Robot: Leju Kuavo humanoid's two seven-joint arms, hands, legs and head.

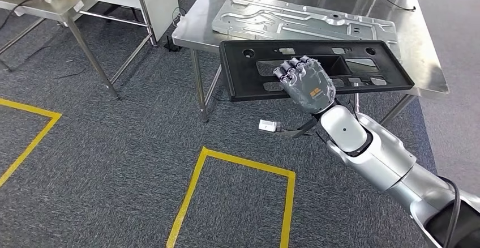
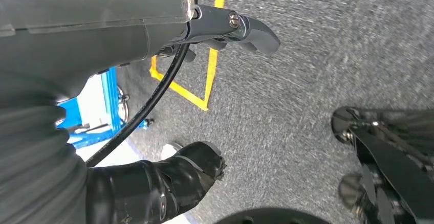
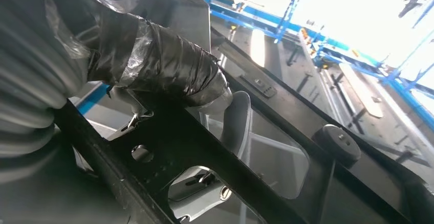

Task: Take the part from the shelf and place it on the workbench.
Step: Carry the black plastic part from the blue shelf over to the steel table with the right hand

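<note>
Lower frame of the head view: grey carpet floor (image 1: 113, 163) with yellow tape outlines (image 1: 238, 166). Right of centre, the right robot hand (image 1: 305, 84) grips the near long edge of the black plastic part (image 1: 317, 67), fingers curled over its top face; in the right wrist view the taped thumb (image 3: 164, 65) sits under the part (image 3: 204, 147). The part lies level, overlapping the near edge of the steel bench (image 1: 419, 38). Beyond it a grey sheet-metal panel (image 1: 305, 18) lies on the bench. Left robot hand (image 2: 230, 27): fingers apart above the floor, holding nothing.
</note>
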